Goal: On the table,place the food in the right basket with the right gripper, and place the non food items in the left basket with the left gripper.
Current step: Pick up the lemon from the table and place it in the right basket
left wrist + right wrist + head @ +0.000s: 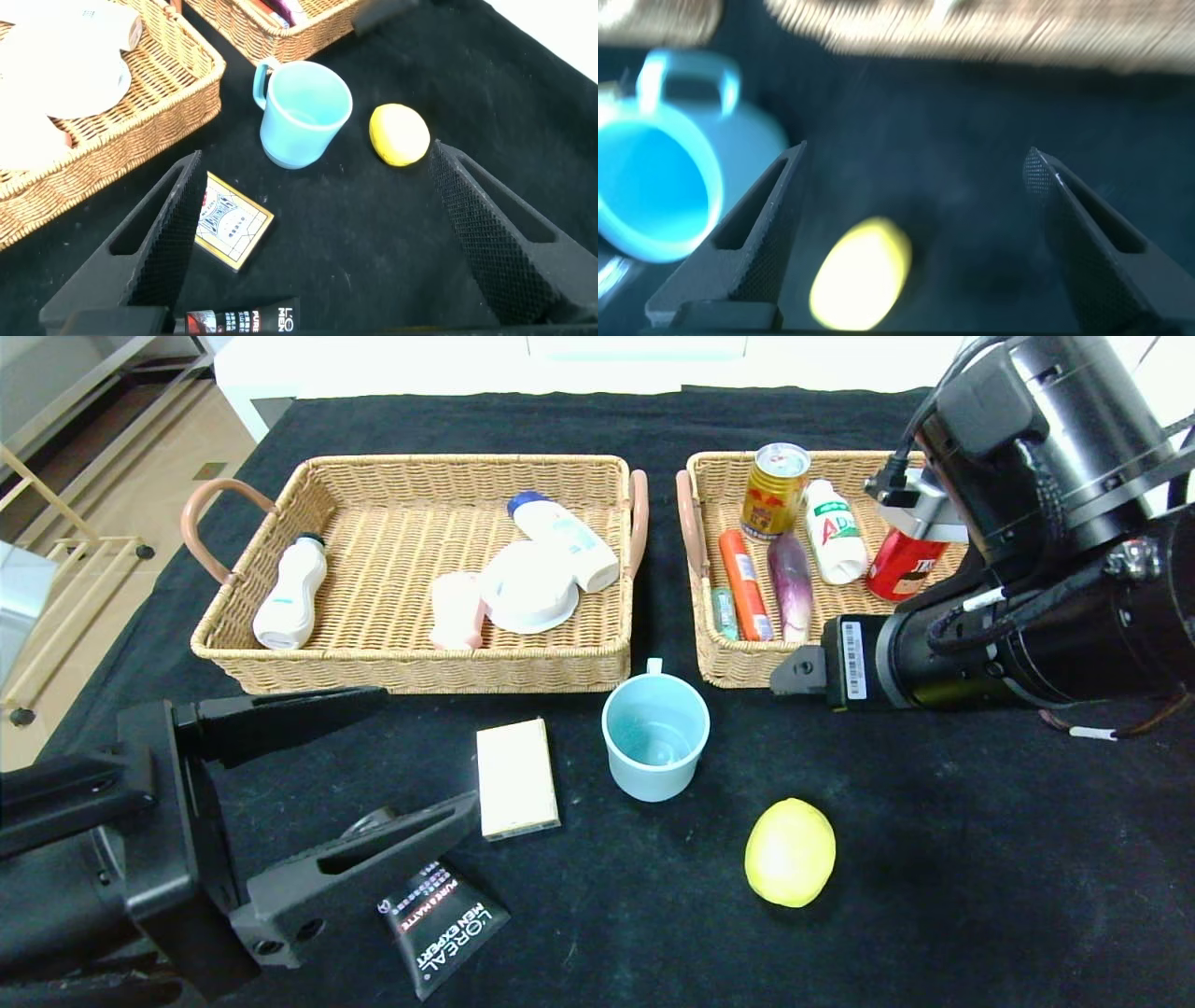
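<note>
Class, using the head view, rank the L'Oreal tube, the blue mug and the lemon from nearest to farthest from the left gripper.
Measured from the left gripper, low on the robot's left:
1. L'Oreal tube, just below its jaws.
2. Blue mug, mid-table in front of the baskets.
3. Lemon, farther toward the robot's right.

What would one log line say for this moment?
right gripper: open, above lemon | left gripper: open, over box | mug: on table
</note>
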Available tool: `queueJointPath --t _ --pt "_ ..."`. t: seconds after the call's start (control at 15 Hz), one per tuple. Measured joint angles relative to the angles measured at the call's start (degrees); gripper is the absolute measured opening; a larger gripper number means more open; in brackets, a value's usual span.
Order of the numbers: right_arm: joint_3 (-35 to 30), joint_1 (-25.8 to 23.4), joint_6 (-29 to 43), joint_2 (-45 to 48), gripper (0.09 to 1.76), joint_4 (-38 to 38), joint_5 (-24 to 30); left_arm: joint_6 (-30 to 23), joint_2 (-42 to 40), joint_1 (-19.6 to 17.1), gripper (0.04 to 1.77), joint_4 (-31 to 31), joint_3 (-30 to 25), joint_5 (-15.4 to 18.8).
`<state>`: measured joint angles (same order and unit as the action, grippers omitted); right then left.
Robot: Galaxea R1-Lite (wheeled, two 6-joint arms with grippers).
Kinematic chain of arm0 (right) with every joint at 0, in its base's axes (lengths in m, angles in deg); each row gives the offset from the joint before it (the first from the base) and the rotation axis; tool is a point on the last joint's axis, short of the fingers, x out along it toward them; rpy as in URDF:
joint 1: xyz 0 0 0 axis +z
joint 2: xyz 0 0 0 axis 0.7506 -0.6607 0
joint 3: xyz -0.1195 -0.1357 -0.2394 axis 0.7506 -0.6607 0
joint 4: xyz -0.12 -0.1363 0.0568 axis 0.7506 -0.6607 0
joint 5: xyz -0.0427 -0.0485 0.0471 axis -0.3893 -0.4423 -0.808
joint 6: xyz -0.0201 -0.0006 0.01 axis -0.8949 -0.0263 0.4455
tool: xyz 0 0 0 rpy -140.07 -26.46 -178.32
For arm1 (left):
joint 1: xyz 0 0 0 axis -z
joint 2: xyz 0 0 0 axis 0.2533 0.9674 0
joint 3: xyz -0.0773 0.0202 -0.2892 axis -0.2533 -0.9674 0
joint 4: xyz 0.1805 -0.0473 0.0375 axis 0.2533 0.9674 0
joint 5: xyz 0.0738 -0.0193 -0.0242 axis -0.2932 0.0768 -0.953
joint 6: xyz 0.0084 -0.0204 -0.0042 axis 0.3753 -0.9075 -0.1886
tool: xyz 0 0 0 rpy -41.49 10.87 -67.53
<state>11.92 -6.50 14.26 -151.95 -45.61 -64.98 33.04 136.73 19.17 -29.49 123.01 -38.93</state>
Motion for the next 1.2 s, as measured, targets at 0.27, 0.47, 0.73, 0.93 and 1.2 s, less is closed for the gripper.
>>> queueJointPath --t 0.27,0.47,0.73,0.93,1.2 --pt "1.9 3.8 10.3 -3.0 1.68 -7.7 -1.0 0.1 0.0 0.0 1.72 0.0 0.0 0.0" --pt "2.4 5.0 12.3 -5.6 1.69 -9.1 -1.0 0.2 0.0 0.0 1.72 0.0 -0.1 0.0" --pt "2.5 5.2 15.5 -7.9 1.7 -10.5 -1.0 0.3 -0.3 0.0 1.72 0.0 -0.1 0.0" --pt "2.2 5.2 17.8 -8.7 1.7 -12.7 -0.8 0.4 -0.4 0.0 1.72 0.0 -0.1 0.0" --pt "1.9 6.6 20.2 -9.4 1.7 -14.0 1.0 0.5 -0.4 0.0 1.72 0.0 -0.1 0.0"
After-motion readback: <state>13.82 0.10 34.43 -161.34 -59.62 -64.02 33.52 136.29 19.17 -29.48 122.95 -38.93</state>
